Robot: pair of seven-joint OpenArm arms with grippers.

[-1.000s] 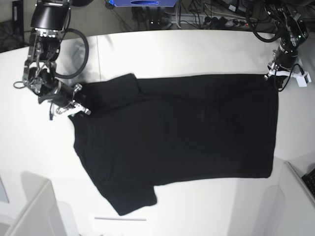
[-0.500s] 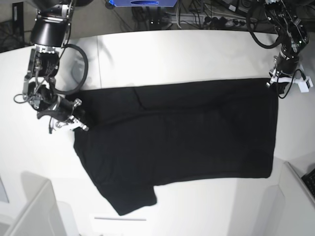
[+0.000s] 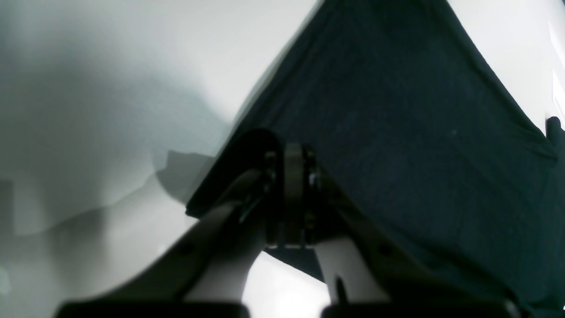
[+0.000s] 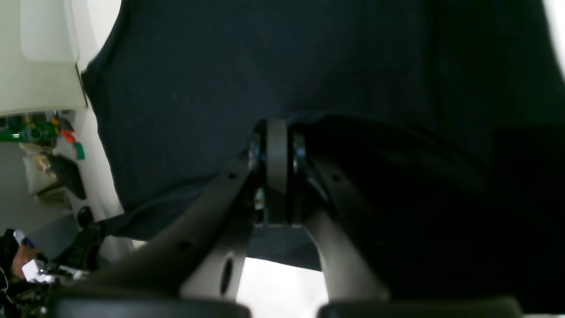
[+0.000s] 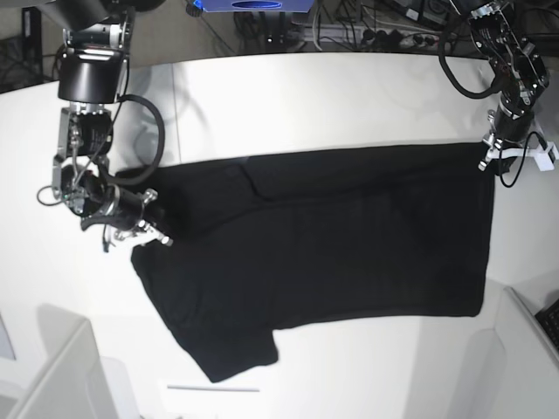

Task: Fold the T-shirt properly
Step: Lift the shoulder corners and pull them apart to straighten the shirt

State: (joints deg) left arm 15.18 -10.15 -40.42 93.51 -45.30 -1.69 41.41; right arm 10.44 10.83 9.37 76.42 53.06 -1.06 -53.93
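While the white table (image 5: 288, 87) fills most of the base view, the black T-shirt (image 5: 332, 236) covers its middle, spread plain side up from the left part of the table to the right edge, with one short sleeve (image 5: 231, 353) sticking out toward the near side at lower left. Its far edge is lifted and drawn toward the near side, so a folded band of cloth runs left to right across the far part of the shirt. At the right end of that band, the left gripper (image 5: 489, 159) sits at the shirt's far right corner, and in the left wrist view (image 3: 291, 194) its jaws are pressed together with the dark cloth pinched between them, the shirt stretching away from it over pale tabletop. At the left end, the right gripper (image 5: 150, 234) is at the shirt's far left corner beside the other sleeve, and the right wrist view (image 4: 277, 176) shows its jaws likewise closed tight on a gathered fold of black fabric, which fills nearly the whole view beyond the fingers.
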